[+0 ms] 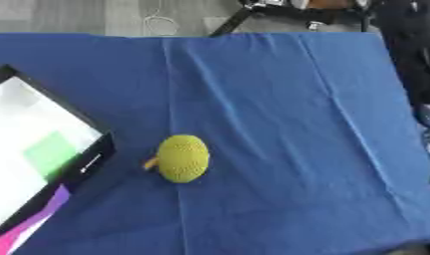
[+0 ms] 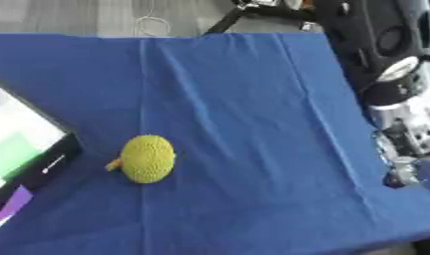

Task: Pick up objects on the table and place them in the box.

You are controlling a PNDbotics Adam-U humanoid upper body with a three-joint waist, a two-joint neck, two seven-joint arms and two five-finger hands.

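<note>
Box (image 1: pixel 44 149): black-rimmed, white inside with a green patch, at the worktop's (image 1: pixel 279 99) near left edge. Yellow-green knitted ball (image 1: pixel 183 158): on the blue cloth just right of the box, apart from it. Right hand (image 2: pixel 401 164): at the right edge, well apart from the ball; fingers' state cannot be told.

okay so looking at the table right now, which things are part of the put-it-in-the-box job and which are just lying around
Part of the job:
yellow knitted toy, on the cloth
box, at the left edge
right arm, along the right edge

Just lying about:
blue cloth
white cable on the floor beyond
</note>
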